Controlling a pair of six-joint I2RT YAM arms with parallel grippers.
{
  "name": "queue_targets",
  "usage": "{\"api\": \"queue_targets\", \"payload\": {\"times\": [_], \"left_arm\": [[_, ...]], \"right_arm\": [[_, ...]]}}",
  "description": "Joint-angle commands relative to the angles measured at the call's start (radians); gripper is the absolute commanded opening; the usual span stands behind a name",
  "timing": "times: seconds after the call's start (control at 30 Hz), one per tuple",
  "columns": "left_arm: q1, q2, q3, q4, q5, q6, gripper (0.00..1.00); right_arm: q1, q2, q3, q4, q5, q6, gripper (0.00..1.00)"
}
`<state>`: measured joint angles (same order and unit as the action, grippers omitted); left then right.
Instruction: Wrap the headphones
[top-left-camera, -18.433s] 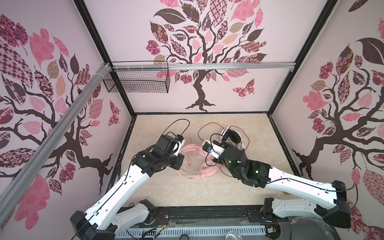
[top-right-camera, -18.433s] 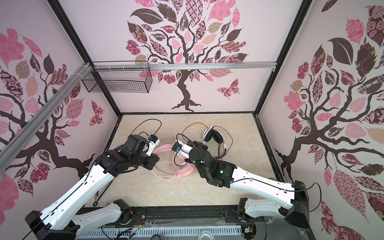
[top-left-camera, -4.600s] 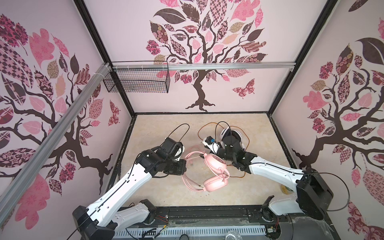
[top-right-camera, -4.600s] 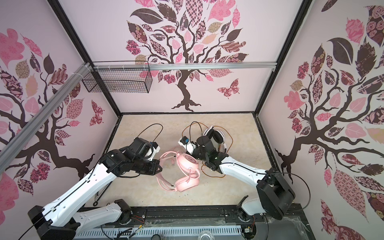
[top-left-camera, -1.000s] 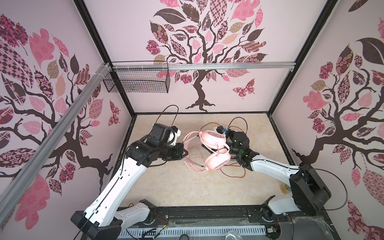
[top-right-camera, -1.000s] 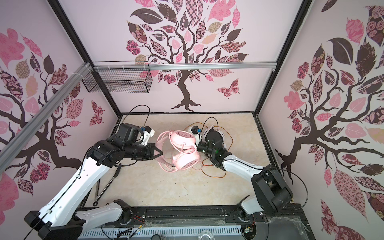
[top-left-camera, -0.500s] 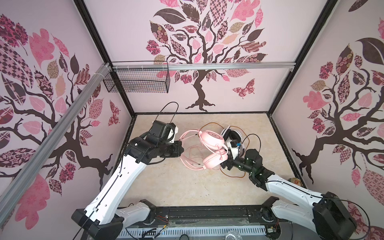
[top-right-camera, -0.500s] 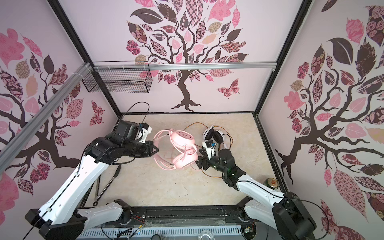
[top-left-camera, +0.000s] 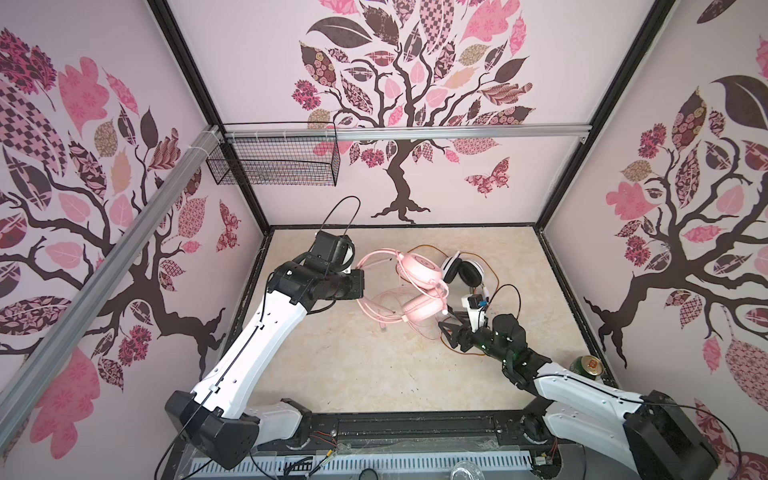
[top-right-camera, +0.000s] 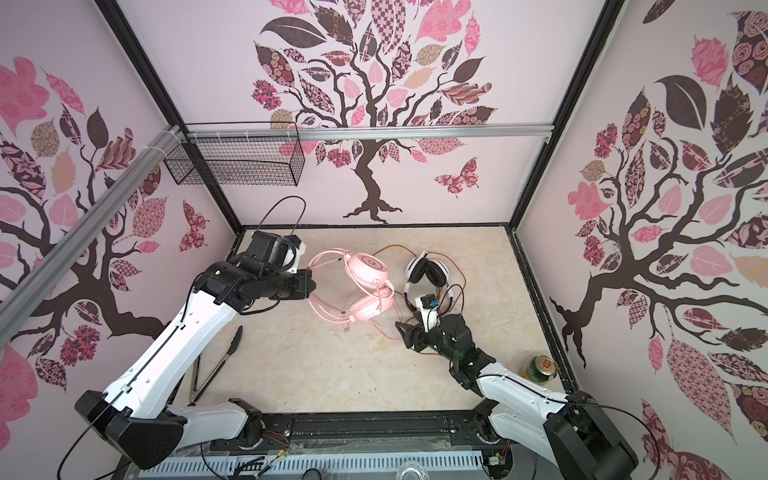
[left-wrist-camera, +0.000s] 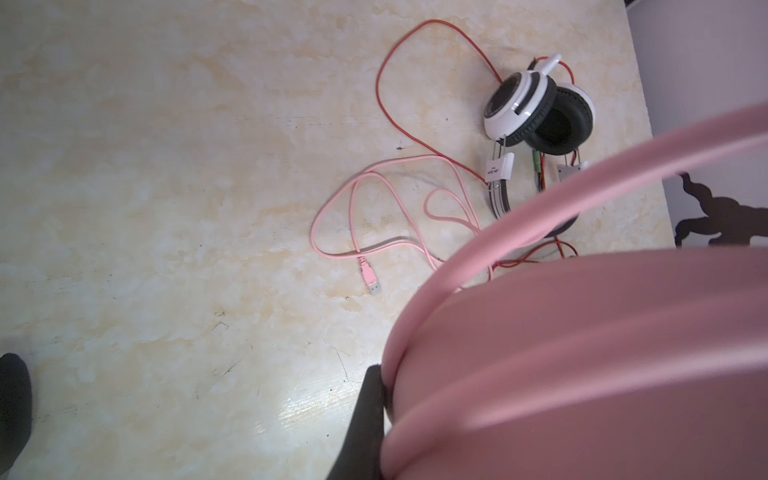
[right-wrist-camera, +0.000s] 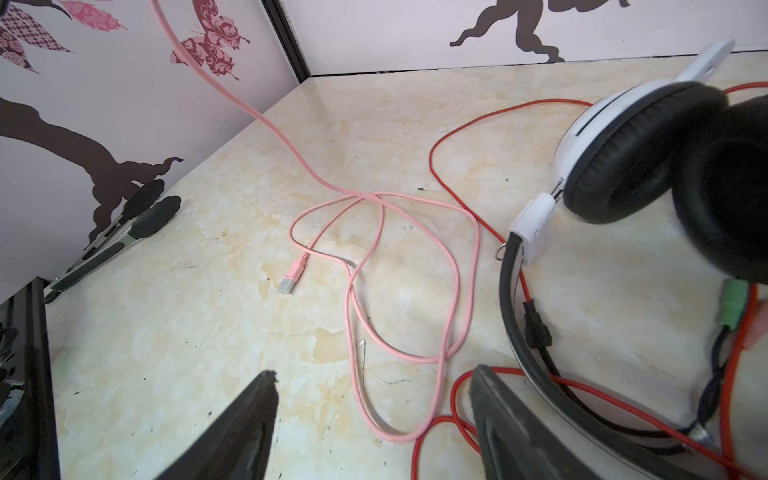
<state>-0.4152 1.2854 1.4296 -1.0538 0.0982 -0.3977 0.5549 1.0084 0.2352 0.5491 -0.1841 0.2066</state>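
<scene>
Cable pickup for the pink set looks to be the step in hand. Nearest the base, on the near side of the white headset (top-left-camera: 463, 272), the right gripper (right-wrist-camera: 372, 374) is hovering low over the table (top-left-camera: 332, 374) with its jaws standing wide apart and nothing between them. Just ahead of it the pink cable (right-wrist-camera: 365, 196) is lying unwound in loose loops, its USB plug (right-wrist-camera: 291, 278) further from the white headset than the loops. The orange-red cable (left-wrist-camera: 377, 87) is trailing out from the white headset and is running close by one right finger (right-wrist-camera: 511, 415). Beyond the loops, just left of the white headset in both top views, the pink headset (top-left-camera: 419, 269) is hanging clear of the table. The left gripper (top-left-camera: 360, 282) is holding it by the headband, jaws closed on the band; the wrist view there is blurred, so exactly where they are biting I cannot tell. Next, I judge, the right jaws need to settle on a pink strand alone, clear of the red one, then close and carry it round the held headset.
</scene>
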Motion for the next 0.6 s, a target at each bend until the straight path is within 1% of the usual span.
{"api": "queue_targets", "payload": {"times": [0.0,0.1,0.23,0.43,0.57], "left_arm": [[0.093,-0.041,-0.049,0.126,0.089,-0.050,0.00],[0.128,-0.034,-0.058,0.136,0.138,-0.063,0.00],[0.131,-0.025,-0.064,0.145,0.132,-0.067,0.00],[0.133,0.008,-0.062,0.139,0.148,-0.062,0.00],[0.136,0.002,-0.068,0.143,0.142,-0.064,0.00]], "right_arm": [[-0.003,-0.039,0.031,0.007,0.024,0.016,0.75],[-0.003,-0.091,0.021,-0.019,0.062,0.022,0.75],[-0.002,-0.140,0.003,-0.003,0.088,0.034,0.75],[-0.002,-0.136,0.007,-0.010,0.092,0.034,0.75],[-0.002,-0.133,0.010,-0.008,0.086,0.032,0.75]]}}
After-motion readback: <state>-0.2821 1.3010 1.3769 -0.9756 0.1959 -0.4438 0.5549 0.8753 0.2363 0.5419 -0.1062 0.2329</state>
